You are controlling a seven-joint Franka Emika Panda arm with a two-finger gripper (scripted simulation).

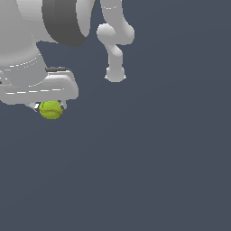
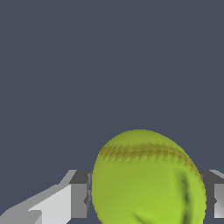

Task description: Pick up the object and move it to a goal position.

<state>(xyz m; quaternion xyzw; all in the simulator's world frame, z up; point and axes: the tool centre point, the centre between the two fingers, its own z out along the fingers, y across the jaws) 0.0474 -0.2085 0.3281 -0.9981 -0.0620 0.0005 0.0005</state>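
In the upper left of the exterior view the white arm (image 1: 31, 67) was seen, with the gripper (image 1: 49, 106) below its hand. The yellow-green ball (image 1: 51, 110) was held between the two fingers, which were clamped on its sides. In the wrist view the ball (image 2: 148, 179) filled the lower middle, with a finger (image 2: 78, 194) pressed against each side, over the plain dark grey floor (image 1: 158, 171)

Yellow-green ball (image 2: 146, 179) between gripper (image 2: 146, 199) fingers (image 2: 78, 199).
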